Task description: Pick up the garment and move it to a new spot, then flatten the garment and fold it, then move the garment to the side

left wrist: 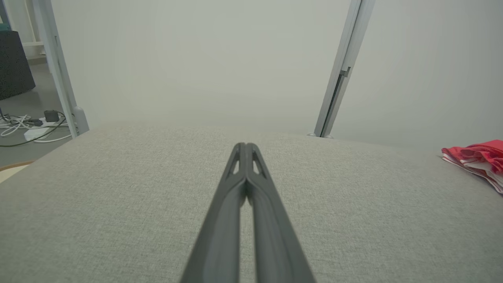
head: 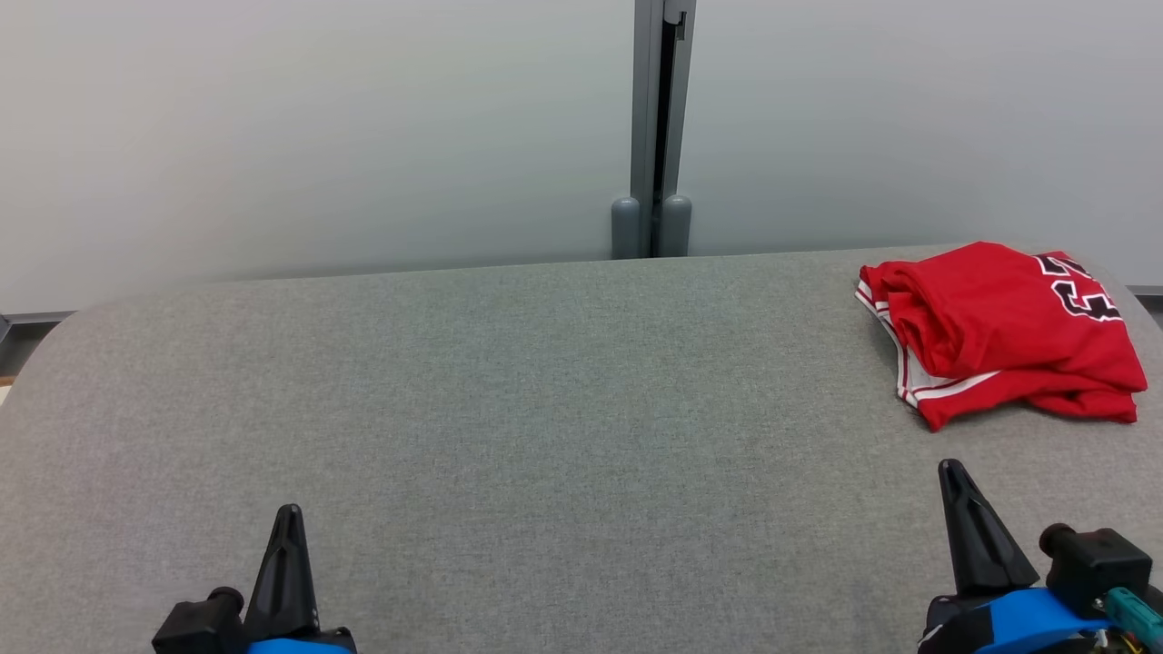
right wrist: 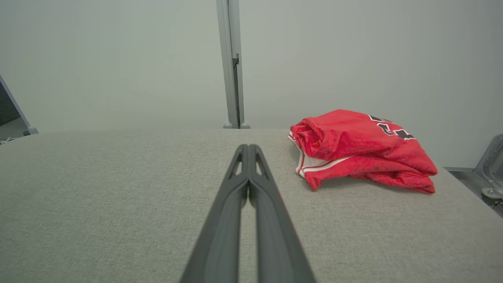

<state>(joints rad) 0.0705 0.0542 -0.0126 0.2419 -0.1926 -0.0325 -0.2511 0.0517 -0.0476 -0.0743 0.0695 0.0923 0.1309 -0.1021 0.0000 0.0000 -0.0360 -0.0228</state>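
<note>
Grey table [head: 545,409] before pale wall [head: 318,136], garment [head: 999,327] at its right; left claw [head: 289,520], right claw [head: 952,470] pressed together

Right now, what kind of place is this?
Probably an office-type test bay: grey fabric-topped table, pale partition panels joined by a metal post, loose cables on the floor.

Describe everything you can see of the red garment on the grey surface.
The red garment looks like a soft sports jersey, with white-and-red striped trim along one edge and black, white-edged numerals partly showing on top. It is folded into a loose, rumpled bundle of several layers, lying at the far right of the grey cloth-covered surface, near its back edge. Only that surface touches it; the shut right hand is nearest, well short of it.
</note>
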